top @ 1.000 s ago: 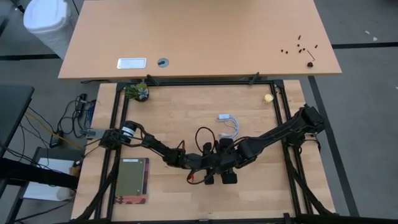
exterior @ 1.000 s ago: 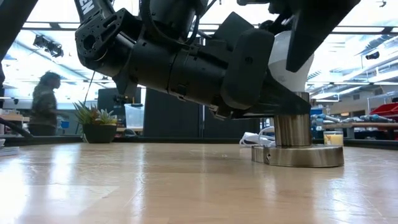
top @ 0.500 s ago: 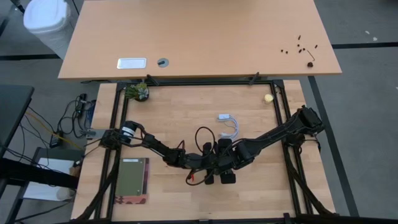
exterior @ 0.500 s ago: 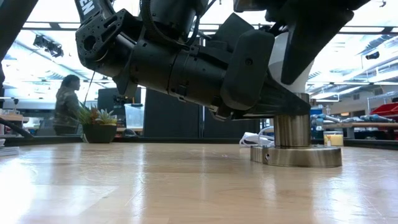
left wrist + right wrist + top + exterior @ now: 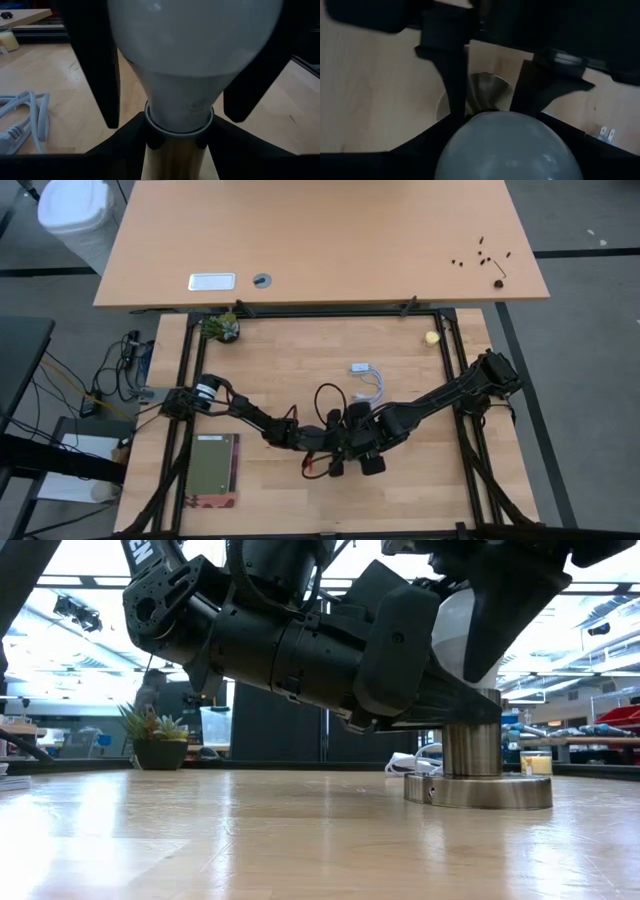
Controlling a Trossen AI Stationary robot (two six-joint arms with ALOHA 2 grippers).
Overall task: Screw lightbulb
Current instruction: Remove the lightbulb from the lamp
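Left wrist view alone shows the left gripper (image 5: 172, 142) pinching the socket stem (image 5: 175, 162) under the lightbulb (image 5: 192, 55); the right gripper (image 5: 507, 135) straddles the globe, grip unclear.

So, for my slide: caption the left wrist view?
Left gripper holding socket post beneath lightbulb, flanked by right fingers.

Right gripper (image 5: 470, 630): has narrowed around the bulb (image 5: 452, 635) — its fingers (image 5: 515, 610) now sit closer against the glass than a second ago.
Right wrist: has turned slightly in the high view.
Person in the room behind: has walked from far left toward the plant (image 5: 155, 736) — now partly hidden behind the plant.
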